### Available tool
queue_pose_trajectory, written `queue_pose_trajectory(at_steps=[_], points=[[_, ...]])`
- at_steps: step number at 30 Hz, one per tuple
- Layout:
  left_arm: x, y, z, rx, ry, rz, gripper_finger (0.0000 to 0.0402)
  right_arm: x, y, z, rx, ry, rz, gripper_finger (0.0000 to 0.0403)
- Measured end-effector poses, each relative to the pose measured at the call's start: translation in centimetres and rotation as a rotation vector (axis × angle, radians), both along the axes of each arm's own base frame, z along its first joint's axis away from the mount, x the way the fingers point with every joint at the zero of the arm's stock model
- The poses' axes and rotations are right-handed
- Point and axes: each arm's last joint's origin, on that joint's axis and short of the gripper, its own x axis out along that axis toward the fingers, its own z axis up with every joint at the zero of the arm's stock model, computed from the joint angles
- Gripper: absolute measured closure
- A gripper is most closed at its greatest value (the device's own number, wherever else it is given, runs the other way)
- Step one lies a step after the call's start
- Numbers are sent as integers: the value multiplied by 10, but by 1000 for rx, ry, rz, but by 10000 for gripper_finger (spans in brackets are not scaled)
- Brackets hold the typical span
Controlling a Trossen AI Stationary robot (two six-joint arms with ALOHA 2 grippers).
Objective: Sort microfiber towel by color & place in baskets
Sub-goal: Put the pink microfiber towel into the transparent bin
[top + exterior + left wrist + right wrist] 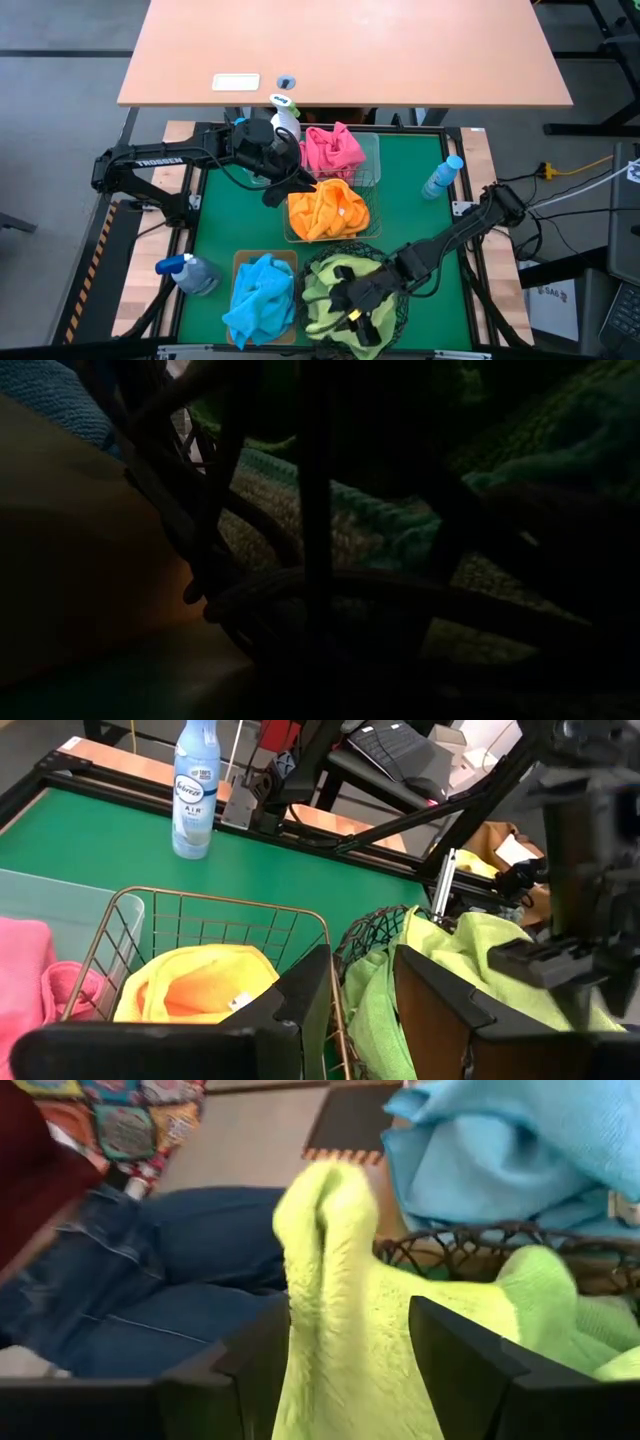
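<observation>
Item: we log the right gripper (pixel 345 1350), fingers half open at a loose fold of lime-green microfiber towel (pixel 340 1290) over the round black wire-mesh basket (pixel 400 305), drop point directly beneath at six o'clock; left gripper (pixel 360 1010), fingers narrowly parted and empty, idle over the copper wire basket (pixel 230 910).

Wooden desk (pixel 345 50): pale top, standing just beyond the green work surface (pixel 410 195), on grey floor (pixel 60 60). White label (pixel 236 82) and small round fitting (pixel 287 82) near the desk's front edge. Black cart frame (pixel 600 50) beside the desk's right end. Yellow cable (pixel 575 170) on the floor below that. Patterned mat (pixel 120 1120) on the floor.
</observation>
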Motion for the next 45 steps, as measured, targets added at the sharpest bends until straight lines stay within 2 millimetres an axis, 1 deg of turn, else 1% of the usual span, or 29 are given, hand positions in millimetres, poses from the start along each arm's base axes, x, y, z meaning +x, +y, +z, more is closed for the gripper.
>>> queue_pose_trajectory(at_steps=[6,10,15,19,24,29,33,39,45], points=[[0,0,0,0,2,0,295,-9,-19,24,29,-24,-8,197],[0,0,0,2,3,5,295,-24,-30,38,-10,-15,-2,198],[-1,5,0,11,4,38,295,-45,-46,49,-108,23,-41,198],[-2,14,-1,33,9,113,295,-59,-57,54,-247,23,-61,198],[-5,28,-1,65,17,226,295,-68,-65,53,-399,28,-18,198],[-8,42,-1,107,28,358,295,-71,-67,50,-494,26,82,198],[-12,54,-1,129,37,447,295,-79,-73,49,-551,68,128,198],[-22,79,-1,132,44,547,295,-91,-94,65,-570,48,121,198],[-38,110,-1,170,67,745,295,-97,-121,80,-584,-14,116,198]])
